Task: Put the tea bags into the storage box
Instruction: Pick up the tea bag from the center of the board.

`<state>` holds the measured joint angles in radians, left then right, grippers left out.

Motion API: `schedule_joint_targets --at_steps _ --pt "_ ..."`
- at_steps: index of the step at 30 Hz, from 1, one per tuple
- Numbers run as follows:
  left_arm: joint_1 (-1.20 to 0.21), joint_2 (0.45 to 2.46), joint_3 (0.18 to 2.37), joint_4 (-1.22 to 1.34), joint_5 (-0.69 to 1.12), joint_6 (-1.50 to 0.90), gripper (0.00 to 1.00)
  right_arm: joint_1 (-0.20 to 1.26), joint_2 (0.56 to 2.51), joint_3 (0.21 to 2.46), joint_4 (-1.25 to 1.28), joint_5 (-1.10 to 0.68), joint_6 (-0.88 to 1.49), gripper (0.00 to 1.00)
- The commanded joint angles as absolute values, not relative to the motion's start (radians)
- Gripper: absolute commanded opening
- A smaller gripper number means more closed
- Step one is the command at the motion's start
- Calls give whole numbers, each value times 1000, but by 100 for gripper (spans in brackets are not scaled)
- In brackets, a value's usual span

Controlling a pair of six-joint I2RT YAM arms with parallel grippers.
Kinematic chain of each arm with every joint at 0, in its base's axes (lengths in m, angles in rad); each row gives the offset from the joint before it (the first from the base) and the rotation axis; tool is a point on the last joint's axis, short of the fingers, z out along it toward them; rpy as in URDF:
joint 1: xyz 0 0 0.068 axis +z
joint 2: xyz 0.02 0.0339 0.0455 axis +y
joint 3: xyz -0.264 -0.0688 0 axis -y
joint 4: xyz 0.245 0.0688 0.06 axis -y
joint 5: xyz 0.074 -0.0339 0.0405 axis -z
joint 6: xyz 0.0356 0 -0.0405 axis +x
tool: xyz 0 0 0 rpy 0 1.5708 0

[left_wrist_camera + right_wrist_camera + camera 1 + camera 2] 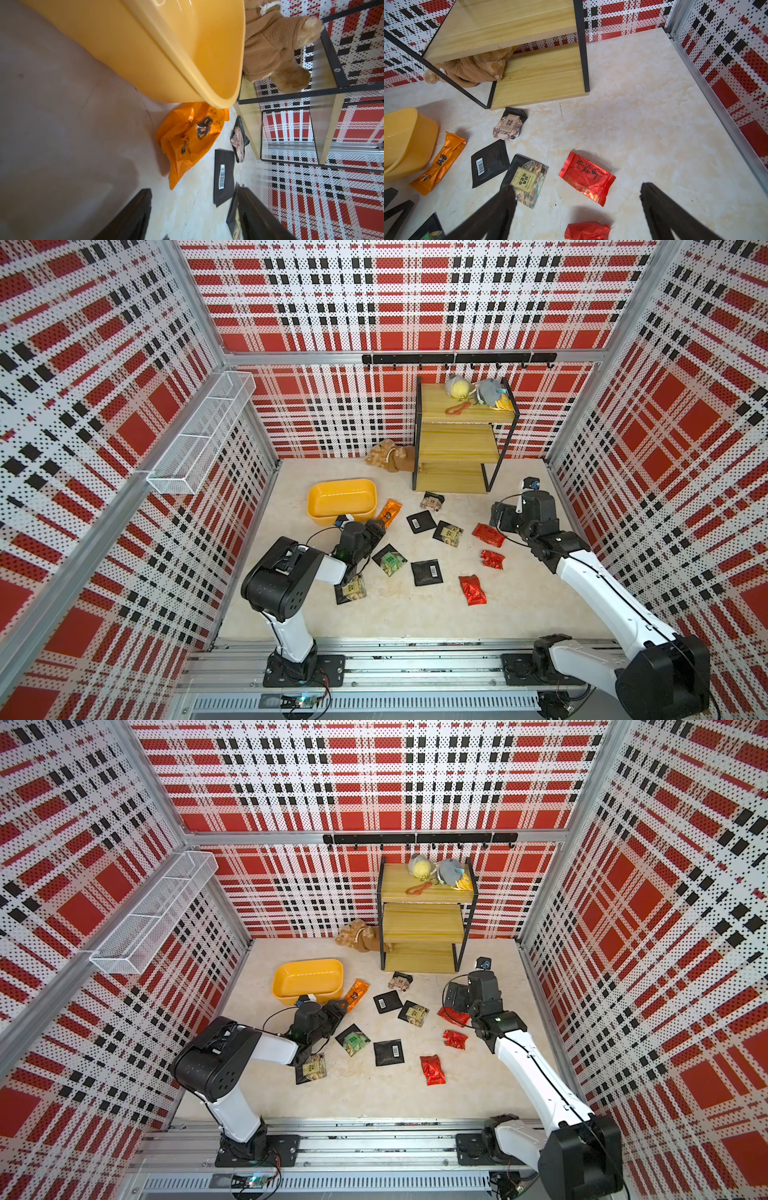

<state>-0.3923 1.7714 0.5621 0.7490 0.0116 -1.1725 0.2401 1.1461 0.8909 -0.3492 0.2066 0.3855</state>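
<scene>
The yellow storage box (341, 498) (145, 52) stands empty at the back left of the floor. An orange tea bag (389, 514) (191, 137) lies against its right end. My left gripper (377, 529) (194, 191) hovers just short of that bag, open and empty. Black tea bags (420, 522) (427, 572) (389, 559) lie scattered across the middle. Red foil tea bags (488, 535) (472, 590) lie to the right. My right gripper (496, 516) (577, 188) hangs wide open over a flat red bag (586, 178) and a crumpled red one (587, 230), holding nothing.
A wooden tiered shelf (457, 439) stands at the back wall with small toys (473, 391) on top. A tan plush toy (390, 456) lies at its left foot. A white wire basket (199, 435) hangs on the left wall.
</scene>
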Motion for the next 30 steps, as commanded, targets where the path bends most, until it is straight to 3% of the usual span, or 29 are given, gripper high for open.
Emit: schedule_joint_targets --at_steps 1,6,12,30 --pt "-383 1796 586 772 13 -1177 68 244 1143 900 -355 227 372 100" --pt "-382 1808 590 762 -9 -1177 60 244 1143 905 -358 231 367 100" --pt "-379 1846 616 761 3 -1179 59 244 1142 909 -364 235 362 100" --pt "-379 1911 646 752 5 -1191 33 244 1157 919 -365 239 356 100"
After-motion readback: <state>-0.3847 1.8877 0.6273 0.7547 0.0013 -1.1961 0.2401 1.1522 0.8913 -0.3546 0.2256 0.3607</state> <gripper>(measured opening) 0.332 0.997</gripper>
